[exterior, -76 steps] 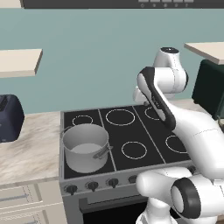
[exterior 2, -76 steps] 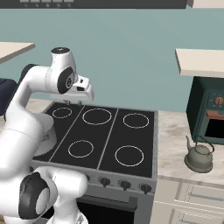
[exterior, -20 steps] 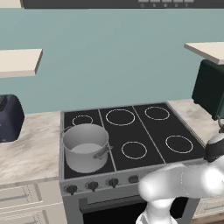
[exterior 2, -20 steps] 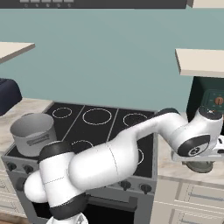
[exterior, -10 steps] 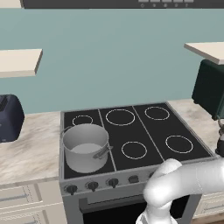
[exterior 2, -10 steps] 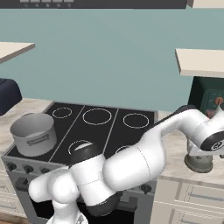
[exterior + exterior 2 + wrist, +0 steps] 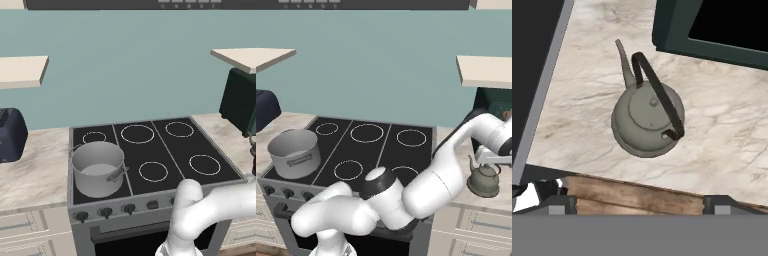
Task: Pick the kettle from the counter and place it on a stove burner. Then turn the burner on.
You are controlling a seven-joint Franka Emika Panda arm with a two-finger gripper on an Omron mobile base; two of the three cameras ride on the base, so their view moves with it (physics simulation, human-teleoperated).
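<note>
The pale marbled stone surface (image 7: 722,125) carries the small squat grey-green metal kettle (image 7: 648,119), just at three o'clock of the black glass cooktop (image 7: 371,145). The white arm's jaws (image 7: 637,200) hang right above it, spread wide, presumably to take its thin dark arched handle (image 7: 659,95).

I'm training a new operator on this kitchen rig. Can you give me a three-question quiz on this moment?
1. True or false: the kettle stands on the counter.
2. The steel pot sits on which part of the cooktop: A front left, B back right, C centre?
3. Fill in: the hand's fingers are ____ above the kettle.

Key: 1 true; 2 A; 3 open
</note>
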